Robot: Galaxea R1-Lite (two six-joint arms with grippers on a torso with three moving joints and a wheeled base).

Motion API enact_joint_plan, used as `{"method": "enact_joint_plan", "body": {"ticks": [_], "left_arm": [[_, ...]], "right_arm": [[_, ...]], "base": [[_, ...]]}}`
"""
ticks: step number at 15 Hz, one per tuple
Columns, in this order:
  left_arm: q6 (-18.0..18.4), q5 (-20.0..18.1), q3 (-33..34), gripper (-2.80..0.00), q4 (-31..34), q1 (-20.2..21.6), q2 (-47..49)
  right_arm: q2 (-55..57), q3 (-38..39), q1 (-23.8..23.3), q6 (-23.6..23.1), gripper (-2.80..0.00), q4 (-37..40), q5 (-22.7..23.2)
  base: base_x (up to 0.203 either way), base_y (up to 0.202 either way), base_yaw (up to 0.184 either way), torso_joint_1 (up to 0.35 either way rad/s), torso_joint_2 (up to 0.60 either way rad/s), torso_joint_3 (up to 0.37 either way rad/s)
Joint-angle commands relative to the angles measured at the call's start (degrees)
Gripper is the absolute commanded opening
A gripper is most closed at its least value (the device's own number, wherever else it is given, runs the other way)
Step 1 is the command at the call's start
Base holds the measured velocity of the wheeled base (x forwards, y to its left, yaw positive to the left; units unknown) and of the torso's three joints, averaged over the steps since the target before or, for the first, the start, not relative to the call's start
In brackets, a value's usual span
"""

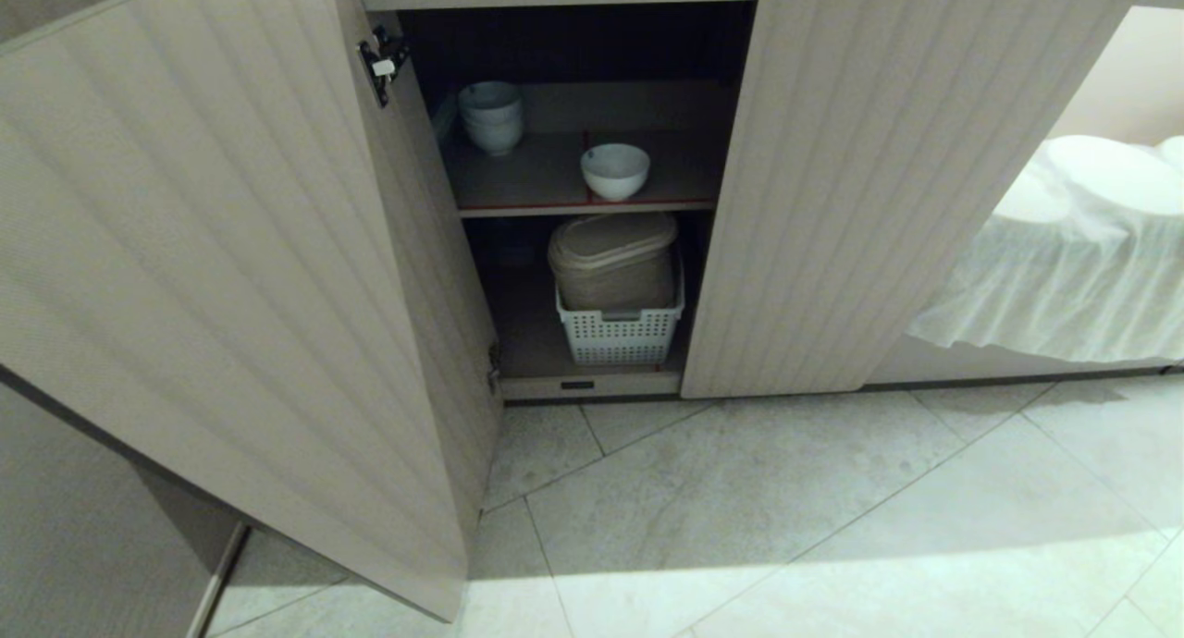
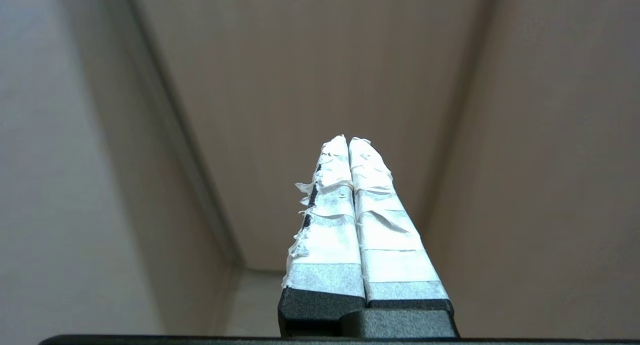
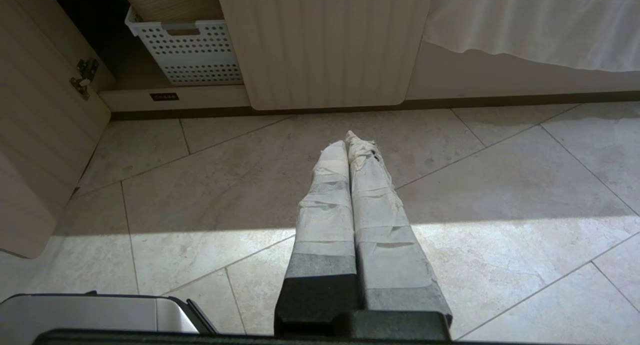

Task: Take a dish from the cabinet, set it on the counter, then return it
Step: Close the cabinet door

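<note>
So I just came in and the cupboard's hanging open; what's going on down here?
Nothing is being handled yet. The low beige ribbed cabinet stands open, and the small white ceramic bowl sits alone on its red-edged upper shelf, apart from a stack of similar white bowls. Below is a white perforated plastic basket. The left gripper is shut and empty, facing a plain beige panel. The right gripper is shut, pointing at the tiled floor.

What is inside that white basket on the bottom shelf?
The white perforated basket holds a beige lidded container that rises above the rim. Anything under or behind that container is covered, and the shelf's back is too dark to see.
</note>
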Motion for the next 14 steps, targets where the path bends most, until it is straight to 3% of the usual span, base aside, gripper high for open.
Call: {"method": "enact_joint_plan", "body": {"ticks": [1, 5, 10, 14], "left_arm": [[-5.5, -12.2, 0.1, -2.8, -2.2, 5.4, -0.2], [-12.1, -17.8, 1.4, -2.8, -8.0, 5.4, -1.0], [-20.6, -18.6, 2.4, -2.8, -8.4, 1.4, -6.2], [-21.0, -18.6, 3.2, -2.8, -8.4, -4.1, -7.8]], "right_arm": [[0.0, 0.0, 0.0, 0.0, -2.8, 0.0, 0.0], [0.0, 0.0, 0.0, 0.0, -2.8, 0.0, 0.0], [0.0, 0.0, 0.0, 0.0, -2.8, 0.0, 0.0], [0.0, 0.0, 0.0, 0.0, -2.8, 0.0, 0.0]], "base": [[0.0, 0.0, 0.0, 0.0, 0.0, 0.0], [0.0, 0.0, 0.0, 0.0, 0.0, 0.0], [0.0, 0.0, 0.0, 0.0, 0.0, 0.0], [0.0, 0.0, 0.0, 0.0, 0.0, 0.0]]}}
